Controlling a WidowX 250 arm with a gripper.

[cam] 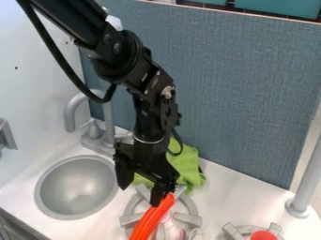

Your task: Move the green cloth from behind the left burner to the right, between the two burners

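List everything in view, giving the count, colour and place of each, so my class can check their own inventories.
Sink: one, grey, left
Faucet: one, grey, behind the sink
Cloth: one, green, behind the nearer burner
Burners: two, grey, bottom centre and lower right
Long object: one, orange, its upper end at the tool
Small object: one, pinkish white, on the centre burner
Round object: one, red, at the right burner
Post: one, grey, right edge
Panel: one, blue-grey, behind the counter
Counter: one, white, below
Arm: one, black, from upper left
Tool: one, black, above the centre burner
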